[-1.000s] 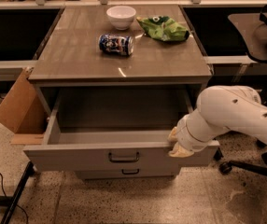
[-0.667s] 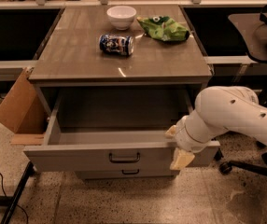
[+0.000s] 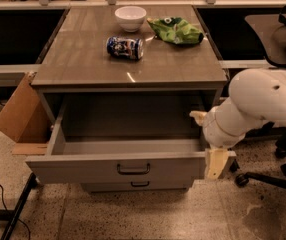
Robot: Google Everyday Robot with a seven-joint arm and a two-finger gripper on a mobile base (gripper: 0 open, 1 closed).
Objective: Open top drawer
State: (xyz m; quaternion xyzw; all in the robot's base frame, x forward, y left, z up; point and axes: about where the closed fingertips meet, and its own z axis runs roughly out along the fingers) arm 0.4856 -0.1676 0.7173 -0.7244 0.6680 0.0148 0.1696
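Note:
The top drawer point(image 3: 83, 170) is the wide grey drawer of the cabinet, pulled far out, with its grey inside showing and nothing in it. Its dark pull handle point(image 3: 133, 169) sits at the centre of the front panel. My gripper point(image 3: 207, 140) is at the drawer's right front corner, at the end of my white arm point(image 3: 263, 104). One cream finger point(image 3: 215, 163) hangs down beside the front panel's right end, and the other point(image 3: 198, 116) shows higher up by the drawer's right side. The fingers stand apart and hold nothing.
A shorter drawer front with a similar handle point(image 3: 139, 184) sits below. On the cabinet top point(image 3: 83, 59) are a white bowl point(image 3: 130, 17), a can lying on its side point(image 3: 125, 48) and a green bag point(image 3: 175, 30). A cardboard box point(image 3: 20, 111) leans at the left, and an office chair base point(image 3: 263, 176) stands at the right.
My gripper has shifted right, off the drawer's front right edge, with one finger now pointing down. The drawer stays pulled out.

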